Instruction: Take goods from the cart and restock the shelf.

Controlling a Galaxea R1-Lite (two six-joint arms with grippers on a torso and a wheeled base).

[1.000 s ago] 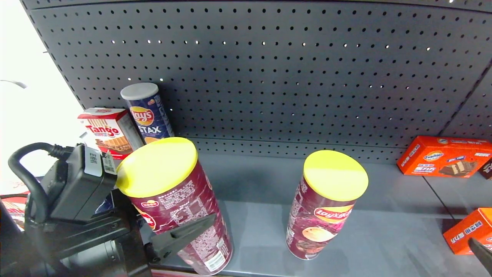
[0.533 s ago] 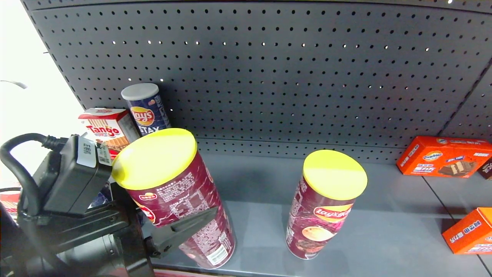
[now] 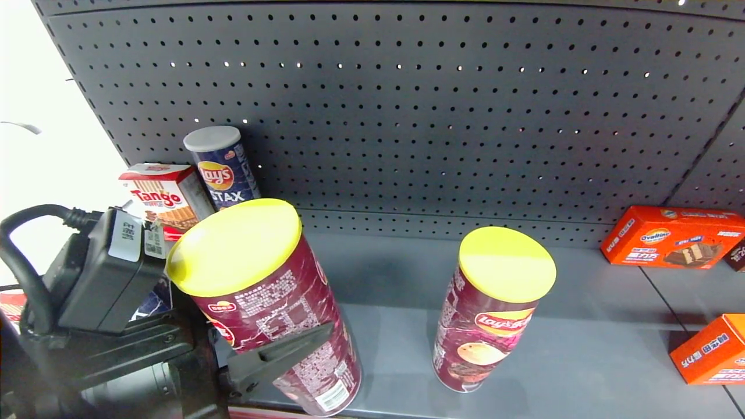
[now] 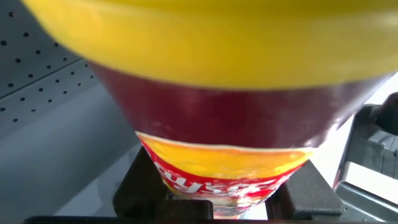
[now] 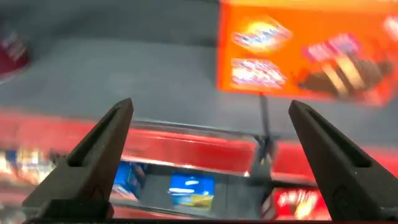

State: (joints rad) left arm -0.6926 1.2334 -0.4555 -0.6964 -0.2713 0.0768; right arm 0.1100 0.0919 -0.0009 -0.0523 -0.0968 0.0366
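Observation:
My left gripper (image 3: 262, 329) is shut on a maroon chips can with a yellow lid (image 3: 268, 302), held tilted at the shelf's front left; whether its base touches the shelf I cannot tell. The left wrist view has the same can (image 4: 230, 124) between the gripper (image 4: 227, 196) fingers. A second, matching can (image 3: 492, 305) stands upright mid-shelf, to the right of the held one. In the right wrist view my right gripper (image 5: 211, 106) is open and holds nothing, in front of the shelf's edge, with an orange box (image 5: 305, 50) beyond it.
A blue chips can (image 3: 224, 169) and a red-and-white wafer box (image 3: 163, 195) stand at the back left. Orange boxes (image 3: 669, 235) (image 3: 707, 349) lie at the right. Bare grey shelf (image 3: 396, 273) separates the two maroon cans. A perforated back panel (image 3: 407, 116) closes the rear.
The held can has shifted slightly to the right along the shelf front and its tilt has changed a little. The right fingertip seen at the lower right edge one second ago has left the head view.

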